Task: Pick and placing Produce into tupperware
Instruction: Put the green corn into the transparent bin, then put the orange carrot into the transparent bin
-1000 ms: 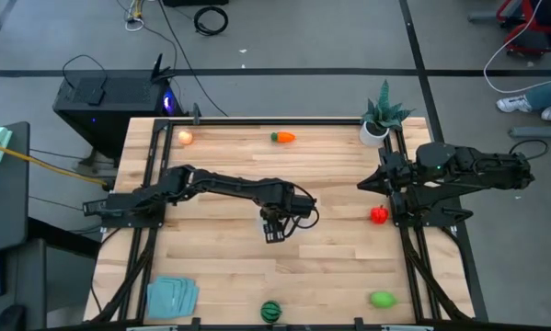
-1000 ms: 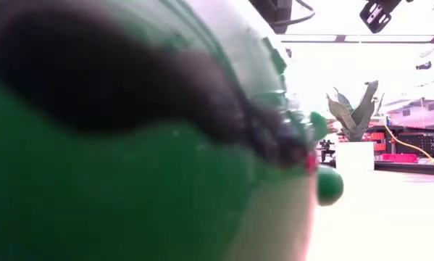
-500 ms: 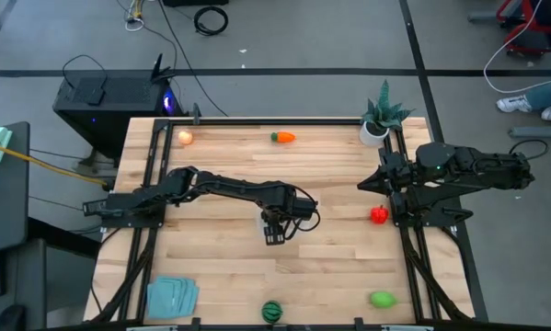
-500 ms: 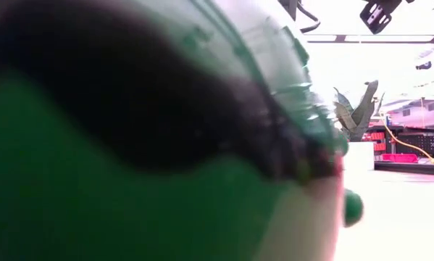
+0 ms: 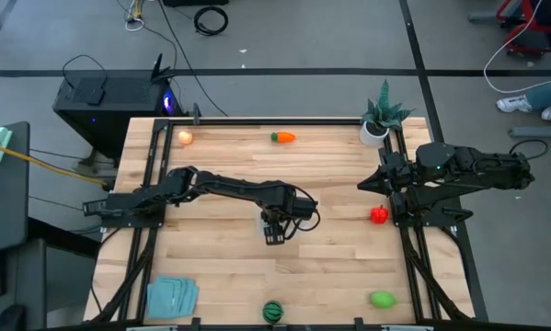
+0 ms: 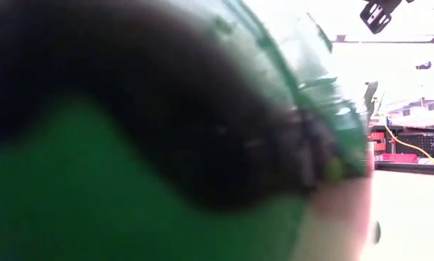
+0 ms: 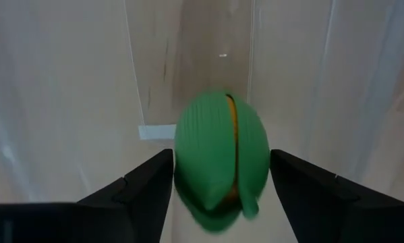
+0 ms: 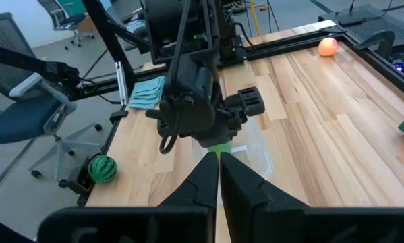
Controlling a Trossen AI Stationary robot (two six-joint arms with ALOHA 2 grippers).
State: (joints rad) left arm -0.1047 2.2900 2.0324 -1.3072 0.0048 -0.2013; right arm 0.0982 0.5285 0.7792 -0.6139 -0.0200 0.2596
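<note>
Pale wood-plank table (image 5: 330, 267), ribbed green piece (image 7: 218, 158)

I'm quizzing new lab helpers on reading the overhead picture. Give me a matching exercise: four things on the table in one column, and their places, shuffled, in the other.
Things:
1. orange carrot
2. red piece
3. dark green striped ball
4. folded teal cloth

Places, as seen in the overhead picture:
A. right beside the right arm
B. bottom left corner of the table
C. middle of the table's top edge
D. middle of the table's bottom edge

Pairs: 1-C, 2-A, 3-D, 4-B
</note>
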